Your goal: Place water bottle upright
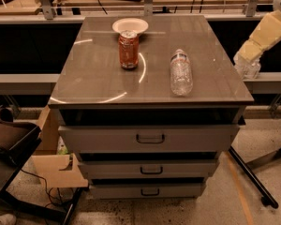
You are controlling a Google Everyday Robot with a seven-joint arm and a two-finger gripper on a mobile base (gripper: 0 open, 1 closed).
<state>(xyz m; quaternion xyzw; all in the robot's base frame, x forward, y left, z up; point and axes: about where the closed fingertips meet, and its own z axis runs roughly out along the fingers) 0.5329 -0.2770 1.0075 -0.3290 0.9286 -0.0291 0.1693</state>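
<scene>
- The water bottle (181, 74) lies on its side on top of the grey drawer cabinet (98, 86), in the right half of that top and near its front edge.
- The bottle's white cap points toward the cabinet's far edge, and its label band sits just below the cap.
- The gripper (247, 64) hangs off the cabinet's right side, beside the top's right edge, at the end of a cream-coloured arm (267, 32). It is apart from the bottle and holds nothing. Whether its fingers are apart or together cannot be told.
- An orange-red soda can (129, 49) stands upright on the cabinet top, left of the bottle and farther back.
- A white paper bowl (130, 26) sits just behind the can, near the cabinet's far edge.
- A cardboard box (54, 165) stands on the floor against the cabinet's left side.
</scene>
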